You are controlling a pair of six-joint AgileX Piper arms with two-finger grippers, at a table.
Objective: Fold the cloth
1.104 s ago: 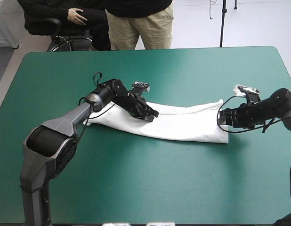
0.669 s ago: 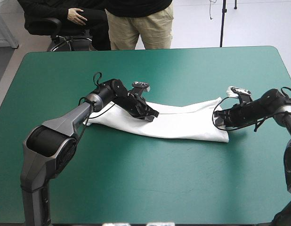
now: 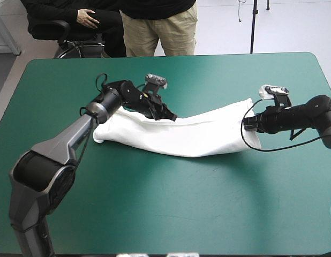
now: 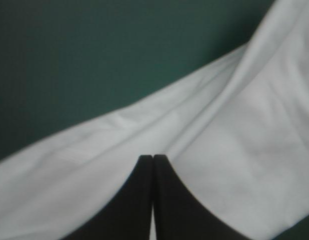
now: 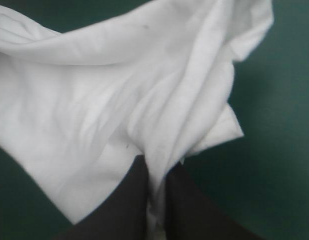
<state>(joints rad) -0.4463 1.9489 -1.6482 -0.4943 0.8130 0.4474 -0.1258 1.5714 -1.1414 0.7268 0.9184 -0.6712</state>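
The white T-shirt [image 3: 197, 136] lies as a long folded band across the middle of the table, its far edge pulled up. My left gripper [image 3: 168, 116] is shut on nothing, above the band's left part. In the left wrist view its black fingers meet in a point [image 4: 153, 159] over the T-shirt [image 4: 234, 125]. My right gripper [image 3: 249, 124] is at the band's right end. In the right wrist view it [image 5: 154, 175] pinches a bunched fold of the T-shirt [image 5: 119, 90], which rises crumpled ahead of the fingers.
The teal-green cover [image 3: 171, 203] stretches broadly between the T-shirt and the table's near edge. A narrower strip of it runs from the T-shirt to the far edge [image 3: 171, 58].
My right gripper has shut on the T-shirt's right end. Both grippers have moved toward the far edge, the right one drawing the band's right end up and along with it.
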